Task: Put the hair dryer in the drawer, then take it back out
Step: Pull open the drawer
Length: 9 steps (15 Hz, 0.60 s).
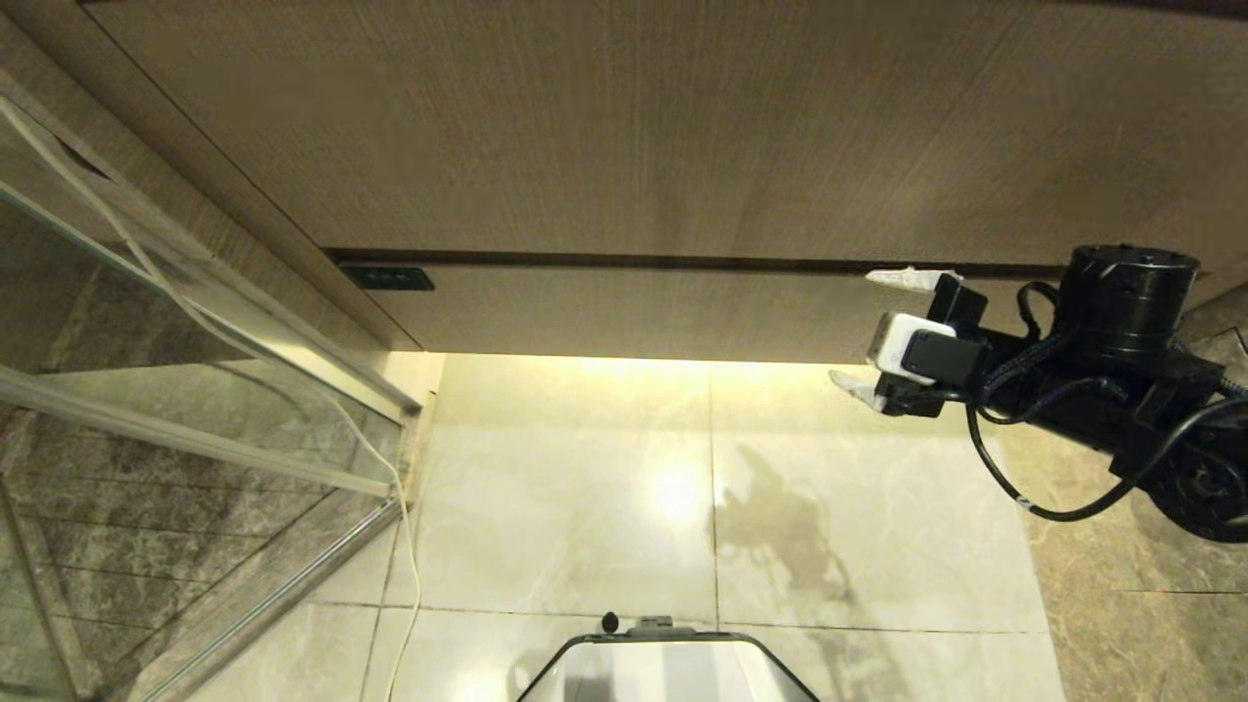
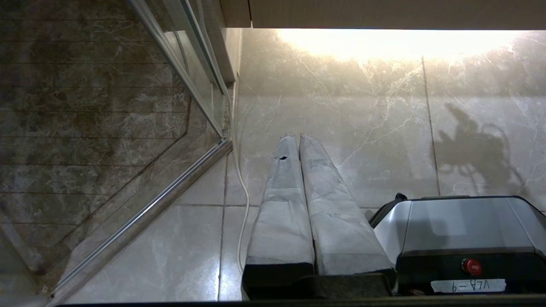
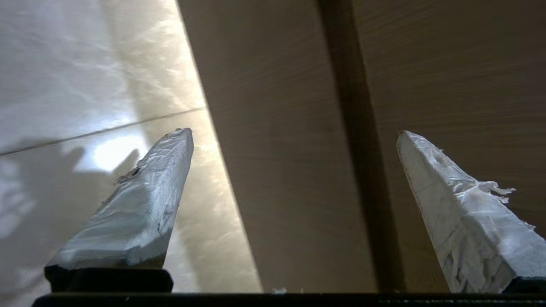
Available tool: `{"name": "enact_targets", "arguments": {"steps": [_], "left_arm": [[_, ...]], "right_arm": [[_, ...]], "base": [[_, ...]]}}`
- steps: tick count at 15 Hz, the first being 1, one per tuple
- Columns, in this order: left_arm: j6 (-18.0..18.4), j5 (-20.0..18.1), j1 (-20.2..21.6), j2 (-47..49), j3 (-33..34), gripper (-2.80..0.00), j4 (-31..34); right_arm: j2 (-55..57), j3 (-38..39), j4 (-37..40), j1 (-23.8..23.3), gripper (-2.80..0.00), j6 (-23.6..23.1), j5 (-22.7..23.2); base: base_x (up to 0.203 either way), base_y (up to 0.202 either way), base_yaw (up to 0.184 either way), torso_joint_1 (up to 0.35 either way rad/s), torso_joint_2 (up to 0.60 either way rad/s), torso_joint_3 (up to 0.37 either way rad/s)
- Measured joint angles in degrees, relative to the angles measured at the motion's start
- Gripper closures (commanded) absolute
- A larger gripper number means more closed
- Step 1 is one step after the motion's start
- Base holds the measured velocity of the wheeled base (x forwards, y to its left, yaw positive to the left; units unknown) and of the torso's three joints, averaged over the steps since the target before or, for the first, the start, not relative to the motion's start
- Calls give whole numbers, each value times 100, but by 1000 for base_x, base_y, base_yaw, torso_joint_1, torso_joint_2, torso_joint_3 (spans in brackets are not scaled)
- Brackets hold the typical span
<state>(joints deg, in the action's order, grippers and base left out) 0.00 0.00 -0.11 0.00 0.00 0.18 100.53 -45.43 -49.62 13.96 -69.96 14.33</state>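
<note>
Right gripper point(image 1: 868, 331), fingers point(image 1: 905, 279) spread and empty, apparently just beside the shut drawer point(image 1: 634, 310) front.

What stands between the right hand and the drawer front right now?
Nothing visible. The right hand, fingers spread wide and empty, faces the shut drawer front near its right end. The hair dryer is in no view, and the left hand is shut above the floor.

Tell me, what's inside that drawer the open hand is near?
Nothing inside can be seen: the drawer is shut, its flat front covering the contents. No hair dryer is in view. The right hand is open and empty beside the front.
</note>
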Motion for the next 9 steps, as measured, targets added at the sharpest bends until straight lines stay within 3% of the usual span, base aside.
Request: {"name": "enact_targets", "arguments": {"steps": [2,9], "left_arm": [[0,0,0,0,0,0,0],[0,0,0,0,0,0,-1]], "right_arm": [[237,-127,-293,-170,-280,-153,96],[739,-347,-237,-272,-280,-152,53]], "base": [[0,0,0,0,0,0],[0,0,0,0,0,0]]}}
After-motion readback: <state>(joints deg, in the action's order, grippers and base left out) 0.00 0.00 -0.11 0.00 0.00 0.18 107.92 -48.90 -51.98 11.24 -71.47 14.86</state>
